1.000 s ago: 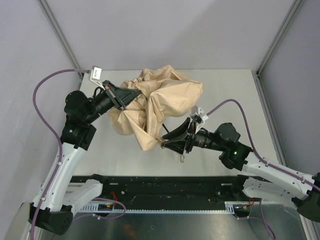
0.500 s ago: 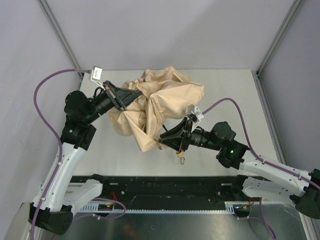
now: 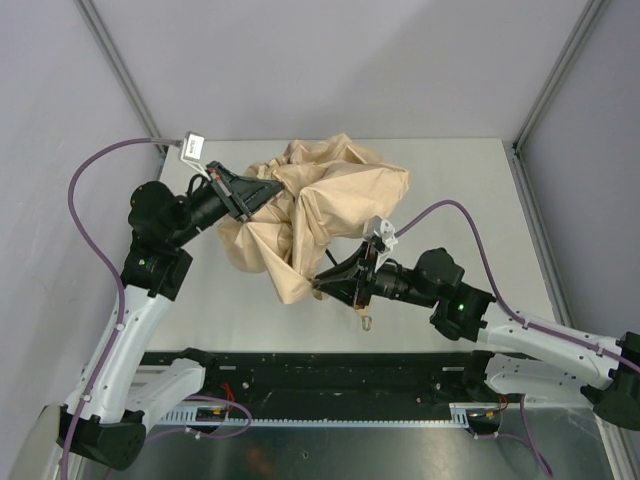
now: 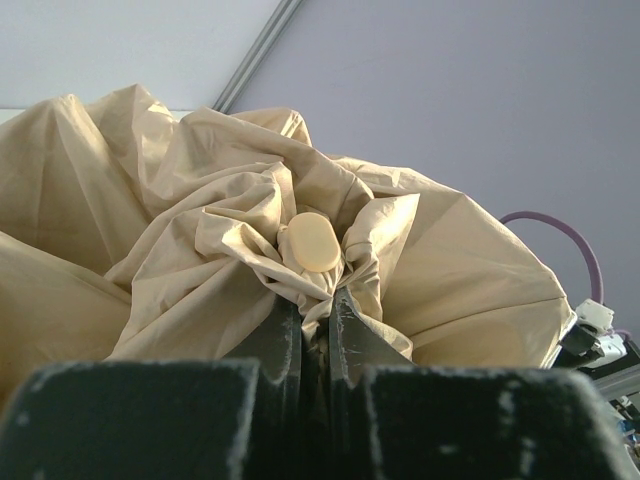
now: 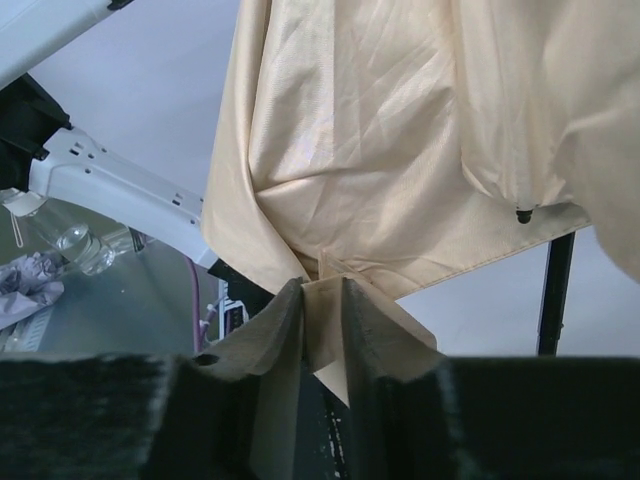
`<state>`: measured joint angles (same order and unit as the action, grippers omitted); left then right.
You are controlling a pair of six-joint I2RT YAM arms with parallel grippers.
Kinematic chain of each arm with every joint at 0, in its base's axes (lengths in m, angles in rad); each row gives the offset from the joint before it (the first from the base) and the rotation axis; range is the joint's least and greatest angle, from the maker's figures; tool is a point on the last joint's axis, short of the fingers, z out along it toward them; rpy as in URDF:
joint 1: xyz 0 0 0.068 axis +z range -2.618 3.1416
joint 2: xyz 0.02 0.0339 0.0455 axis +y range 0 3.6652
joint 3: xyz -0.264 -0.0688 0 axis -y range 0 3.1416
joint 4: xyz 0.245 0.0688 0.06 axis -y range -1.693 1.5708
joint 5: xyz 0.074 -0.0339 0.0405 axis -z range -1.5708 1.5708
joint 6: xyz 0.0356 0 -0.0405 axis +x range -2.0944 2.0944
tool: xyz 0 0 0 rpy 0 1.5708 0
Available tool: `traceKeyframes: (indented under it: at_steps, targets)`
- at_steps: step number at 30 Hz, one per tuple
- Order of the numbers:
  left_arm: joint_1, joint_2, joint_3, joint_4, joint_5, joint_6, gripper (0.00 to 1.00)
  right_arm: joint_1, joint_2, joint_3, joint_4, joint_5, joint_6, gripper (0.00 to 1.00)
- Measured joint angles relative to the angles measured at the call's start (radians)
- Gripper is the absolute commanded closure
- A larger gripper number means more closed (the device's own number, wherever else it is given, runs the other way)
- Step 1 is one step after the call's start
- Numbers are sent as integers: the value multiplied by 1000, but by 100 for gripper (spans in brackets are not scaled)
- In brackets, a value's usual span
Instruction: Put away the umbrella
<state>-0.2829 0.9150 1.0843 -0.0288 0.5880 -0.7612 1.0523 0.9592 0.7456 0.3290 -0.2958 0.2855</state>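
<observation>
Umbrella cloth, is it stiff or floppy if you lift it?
Probably floppy: the umbrella hangs in crumpled folds between the left end effector and right end effector. Likely light, since thin pinches of cloth seem to hold it up. The straight black rod should stay stiff.

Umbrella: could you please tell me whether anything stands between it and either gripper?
Nothing visible does. The left gripper pinches fabric of the umbrella just below its cap, and the right gripper pinches fabric at the canopy's lower edge.
</observation>
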Motion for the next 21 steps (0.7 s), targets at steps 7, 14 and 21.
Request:
traceKeyframes:
  at_steps: [7,14,21]
  targets:
    - [0,-2,0,4,3,-1,100,3,0,14,-9,48,11,100]
    - [16,-30,0,5,-11,2,100,-44,-89,14,-170,241,236,100]
    - [27,-32,8,5,-39,-11,100,-178,-257,-106,-328,348,478,100]
